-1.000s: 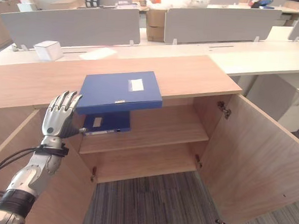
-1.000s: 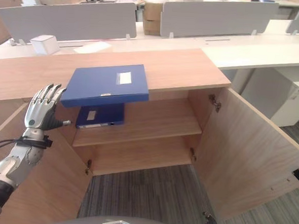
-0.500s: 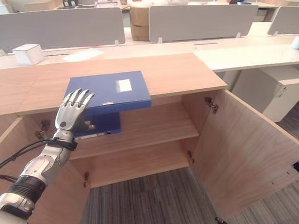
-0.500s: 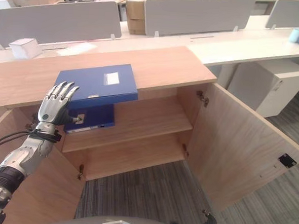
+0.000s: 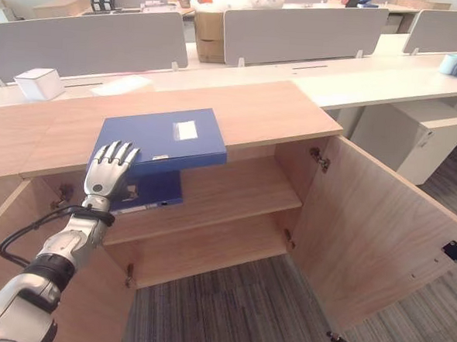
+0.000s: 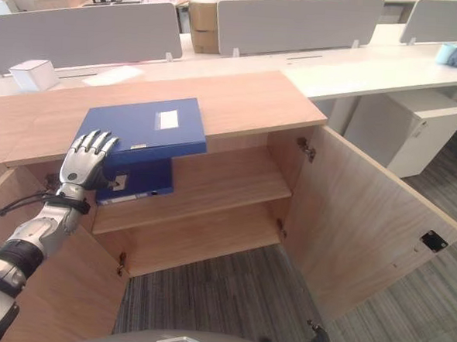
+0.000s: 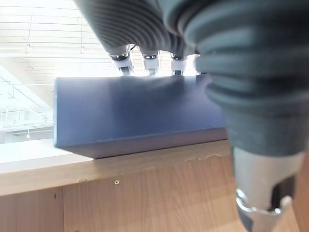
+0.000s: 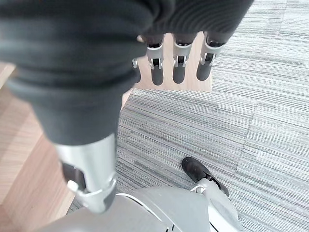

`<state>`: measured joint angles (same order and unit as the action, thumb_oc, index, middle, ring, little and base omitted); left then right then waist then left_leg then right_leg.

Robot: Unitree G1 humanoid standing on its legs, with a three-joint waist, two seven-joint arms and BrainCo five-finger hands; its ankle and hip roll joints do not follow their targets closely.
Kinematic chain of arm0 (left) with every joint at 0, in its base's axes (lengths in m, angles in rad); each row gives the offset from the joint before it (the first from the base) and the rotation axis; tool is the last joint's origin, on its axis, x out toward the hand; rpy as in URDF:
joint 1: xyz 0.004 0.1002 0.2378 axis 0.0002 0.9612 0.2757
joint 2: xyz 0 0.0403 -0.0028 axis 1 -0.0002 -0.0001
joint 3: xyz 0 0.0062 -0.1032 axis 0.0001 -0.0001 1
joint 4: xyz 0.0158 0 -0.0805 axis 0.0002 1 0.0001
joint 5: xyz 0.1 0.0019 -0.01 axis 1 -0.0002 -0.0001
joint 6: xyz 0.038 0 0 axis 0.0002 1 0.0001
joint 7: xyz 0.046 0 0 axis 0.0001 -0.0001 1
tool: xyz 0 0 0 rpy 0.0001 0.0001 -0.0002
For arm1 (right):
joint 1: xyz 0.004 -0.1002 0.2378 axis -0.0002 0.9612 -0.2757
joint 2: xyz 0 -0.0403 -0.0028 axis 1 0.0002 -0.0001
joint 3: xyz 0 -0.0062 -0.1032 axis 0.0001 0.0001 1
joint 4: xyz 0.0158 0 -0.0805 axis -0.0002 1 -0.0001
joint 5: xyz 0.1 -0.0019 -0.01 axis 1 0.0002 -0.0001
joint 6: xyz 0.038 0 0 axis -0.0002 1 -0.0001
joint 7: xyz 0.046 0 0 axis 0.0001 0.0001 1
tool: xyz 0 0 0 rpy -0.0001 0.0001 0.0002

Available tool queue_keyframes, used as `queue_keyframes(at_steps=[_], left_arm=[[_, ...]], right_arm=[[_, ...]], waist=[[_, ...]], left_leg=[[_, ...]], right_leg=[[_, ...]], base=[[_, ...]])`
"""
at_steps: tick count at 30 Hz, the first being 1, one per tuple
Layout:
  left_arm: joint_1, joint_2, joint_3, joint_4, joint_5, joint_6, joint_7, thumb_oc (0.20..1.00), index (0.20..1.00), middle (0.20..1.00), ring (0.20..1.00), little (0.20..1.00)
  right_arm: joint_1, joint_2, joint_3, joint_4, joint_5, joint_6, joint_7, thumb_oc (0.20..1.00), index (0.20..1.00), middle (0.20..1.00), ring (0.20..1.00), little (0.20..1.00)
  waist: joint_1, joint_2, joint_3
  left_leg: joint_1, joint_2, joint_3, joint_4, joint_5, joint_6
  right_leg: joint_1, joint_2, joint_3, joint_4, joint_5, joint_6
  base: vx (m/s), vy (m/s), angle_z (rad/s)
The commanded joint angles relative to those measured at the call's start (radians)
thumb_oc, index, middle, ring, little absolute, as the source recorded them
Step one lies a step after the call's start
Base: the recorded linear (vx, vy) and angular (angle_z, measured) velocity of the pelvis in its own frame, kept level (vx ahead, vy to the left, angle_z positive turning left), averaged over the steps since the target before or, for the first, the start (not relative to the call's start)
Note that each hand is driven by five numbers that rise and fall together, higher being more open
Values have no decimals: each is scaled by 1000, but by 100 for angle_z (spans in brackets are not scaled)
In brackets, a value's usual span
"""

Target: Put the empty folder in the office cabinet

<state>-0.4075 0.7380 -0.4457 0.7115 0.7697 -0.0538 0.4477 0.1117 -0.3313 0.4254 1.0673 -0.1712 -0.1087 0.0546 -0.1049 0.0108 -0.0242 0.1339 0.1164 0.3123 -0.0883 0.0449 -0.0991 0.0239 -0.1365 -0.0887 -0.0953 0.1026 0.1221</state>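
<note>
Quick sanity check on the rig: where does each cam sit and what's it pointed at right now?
Left eye, right eye: head stereo pair, looking down at the open cabinet; left hand on the blue folder on top.
Left wrist: along its fingers at the folder's edge, from below.
Right wrist: right hand hanging, facing the carpet.
Shared: the folder, in the eye views and the left wrist view.

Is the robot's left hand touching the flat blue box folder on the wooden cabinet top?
Touching: the left wrist view shows the left hand fingers lying over the blue folder's top edge.
</note>
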Motion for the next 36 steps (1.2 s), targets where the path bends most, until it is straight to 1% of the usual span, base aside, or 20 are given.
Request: queue_keyframes(at_steps=[1,2,3,8,13,16,17,21,22,25,26,27,28,29,30,32,33,34,35,36], left_arm=[[-171,89,-3,87,-41,24,24,1000,1000,1000,1000,1000],[-183,93,-12,98,-46,23,22,561,561,561,561,561],[-198,94,-22,110,-51,21,20,200,200,200,200,200],[-235,93,-46,129,-85,11,21,200,200,200,200,200],[-236,80,-29,103,-151,-6,20,200,200,200,200,200],[-208,68,32,21,-238,-35,23,200,200,200,200,200],[-176,70,78,-59,-266,-55,28,200,200,200,200,200],[-115,62,172,-224,-345,-102,25,200,200,200,200,200],[-115,62,172,-224,-345,-102,25,200,200,200,200,200],[-50,39,273,-406,-443,-163,-2,200,200,200,200,200],[-42,40,281,-415,-445,-161,-7,200,200,200,200,200],[7,7,354,-541,-555,-216,-36,200,200,200,200,200],[15,8,362,-549,-557,-214,-41,200,200,200,200,200],[30,-11,392,-635,-653,-262,-53,200,200,200,200,200],[30,-11,392,-635,-653,-262,-53,200,200,200,200,200],[44,-31,416,-727,-757,-306,-104,200,200,200,200,200],[53,-43,429,-776,-824,-325,-141,200,200,200,200,200],[72,-73,445,-828,-949,-359,-200,200,200,200,200,200],[87,-84,454,-849,-1004,-362,-232,200,200,200,200,200],[87,-84,454,-849,-1004,-362,-232,200,200,200,200,200]], right_arm=[[-53,-32,48,2,59,-30,-21,1000,1000,1000,1000,1000],[-50,-34,48,0,61,-30,-21,1000,1000,1000,1000,1000],[-51,-35,45,2,66,-30,-21,1000,1000,1000,1000,1000],[-52,-37,44,8,79,-31,-22,1000,1000,1000,1000,1000],[-55,-37,41,3,83,-29,-26,1000,1000,1000,1000,1000],[-53,-34,33,2,80,-25,-28,1000,1000,1000,1000,1000],[-54,-31,26,1,78,-22,-28,1000,1000,1000,1000,1000],[-57,-25,14,5,77,-12,-24,1000,1000,1000,1000,1000],[-57,-25,14,5,77,-12,-24,1000,1000,1000,1000,1000],[-61,-20,3,12,71,-7,-21,1000,1000,1000,1000,1000],[-61,-21,5,13,70,-8,-21,1000,1000,1000,1000,1000],[-69,-14,3,26,63,-2,-11,1000,1000,1000,1000,1000],[-70,-16,6,27,63,-2,-10,1000,1000,1000,1000,1000],[-73,-11,5,34,59,1,-3,1000,1000,1000,1000,1000],[-73,-11,5,34,59,1,-3,1000,1000,1000,1000,1000],[-76,-10,9,36,55,1,2,1000,1000,1000,1000,1000],[-78,-10,9,39,53,0,5,1000,1000,1000,1000,1000],[-84,-8,8,34,49,-2,14,1000,1000,1000,1000,1000],[-85,-11,8,25,51,-2,19,1000,1000,1000,1000,1000],[-85,-11,8,25,51,-2,19,1000,1000,1000,1000,1000]], waist=[[-23,-6,-6],[-24,-5,-6],[-25,-5,-6],[-23,-4,-8],[-16,-5,-8],[-8,-7,-8],[-1,-8,-7],[10,-12,-6],[10,-12,-6],[21,-16,-4],[19,-15,-4],[29,-19,-2],[26,-17,-2],[34,-20,0],[34,-20,0],[37,-21,1],[38,-22,2],[44,-24,4],[45,-25,5],[45,-25,5]], left_leg=[[58,51,-32,1,-98,-38],[58,51,-33,1,-98,-37],[57,50,-34,1,-98,-37],[55,46,-37,1,-97,-35],[52,44,-43,1,-95,-34],[51,43,-50,1,-94,-33],[50,43,-56,1,-93,-32],[47,42,-67,1,-91,-31],[47,42,-67,1,-91,-31],[44,41,-75,1,-91,-31],[44,41,-75,1,-91,-31],[42,41,-79,1,-90,-30],[43,41,-79,1,-90,-30],[41,41,-82,1,-89,-30],[41,41,-82,1,-89,-30],[38,41,-86,1,-87,-30],[38,41,-88,1,-87,-29],[37,40,-93,1,-86,-28],[36,40,-94,1,-86,-27],[36,40,-94,1,-86,-27]], right_leg=[[3,-73,23,10,14,76],[3,-73,23,10,14,76],[2,-73,24,10,15,77],[3,-75,23,10,15,78],[7,-78,14,11,14,78],[12,-79,8,10,13,76],[15,-81,4,10,12,76],[20,-83,-5,11,12,73],[20,-83,-5,11,12,73],[24,-85,-10,10,11,71],[25,-85,-10,10,11,71],[27,-86,-13,10,9,69],[27,-86,-13,10,9,69],[29,-87,-16,9,9,68],[29,-87,-16,9,9,68],[31,-87,-19,10,9,68],[32,-88,-20,10,9,68],[33,-89,-22,9,8,67],[33,-89,-22,9,8,67],[33,-89,-22,9,8,67]], base=[[0,0,0],[0,0,0],[0,0,0],[0,0,0],[0,0,0],[0,0,0],[0,0,0],[-4,6,6],[-10,4,9],[-8,9,8],[-11,11,4],[-6,8,5],[-13,8,5],[-7,0,4],[-6,3,6],[1,9,8],[-4,14,6],[2,11,5],[0,0,0],[6,1,3]])
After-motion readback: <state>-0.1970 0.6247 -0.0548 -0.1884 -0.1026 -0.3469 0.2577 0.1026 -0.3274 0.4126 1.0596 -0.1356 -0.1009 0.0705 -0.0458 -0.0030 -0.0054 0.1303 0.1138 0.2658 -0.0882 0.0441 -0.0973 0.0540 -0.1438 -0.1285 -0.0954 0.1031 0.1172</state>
